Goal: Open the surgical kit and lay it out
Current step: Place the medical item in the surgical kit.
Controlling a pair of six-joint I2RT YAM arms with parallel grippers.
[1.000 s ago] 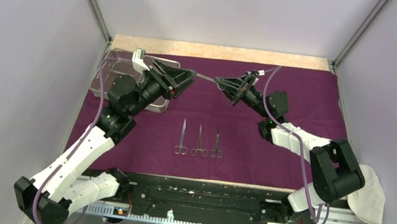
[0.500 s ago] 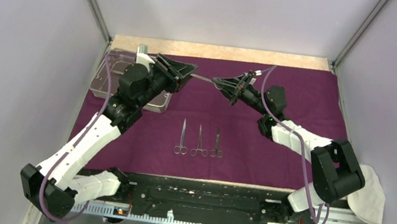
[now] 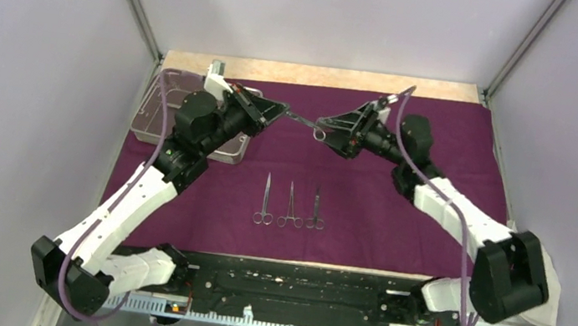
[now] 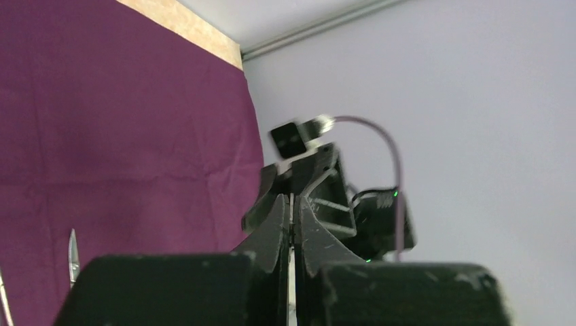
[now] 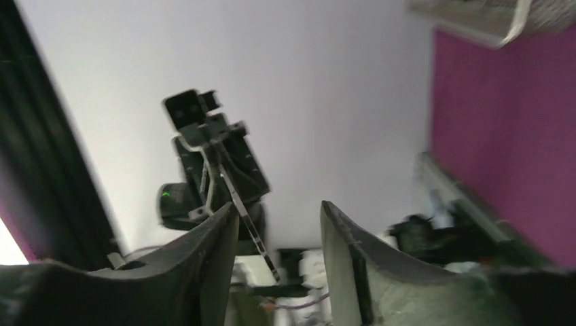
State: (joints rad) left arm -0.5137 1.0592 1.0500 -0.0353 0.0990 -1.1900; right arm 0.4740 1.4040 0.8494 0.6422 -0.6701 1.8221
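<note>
Swung outward at the elbow over the past second, leaving the right gripper [image 3: 323,125] spread, with a slim steel instrument [image 3: 301,120] lying between its fingers [image 5: 216,252]. Pinched at the other end by the left gripper [image 3: 281,112], pads pressed tight together. Held in mid-air between both grippers, above the purple wrap [image 3: 395,228]. Nearer the bases, three more instruments [image 3: 290,207] in a row; wire-mesh tray [image 3: 144,114] behind the left gripper.

— Bare wooden tabletop [image 3: 322,75] anywhere?
— Only along the far edge. Elsewhere covered by the dark purple cloth wrap [image 3: 396,219], spread flat.
— Anything else?
— White cloth [image 3: 551,303], near right corner.
</note>
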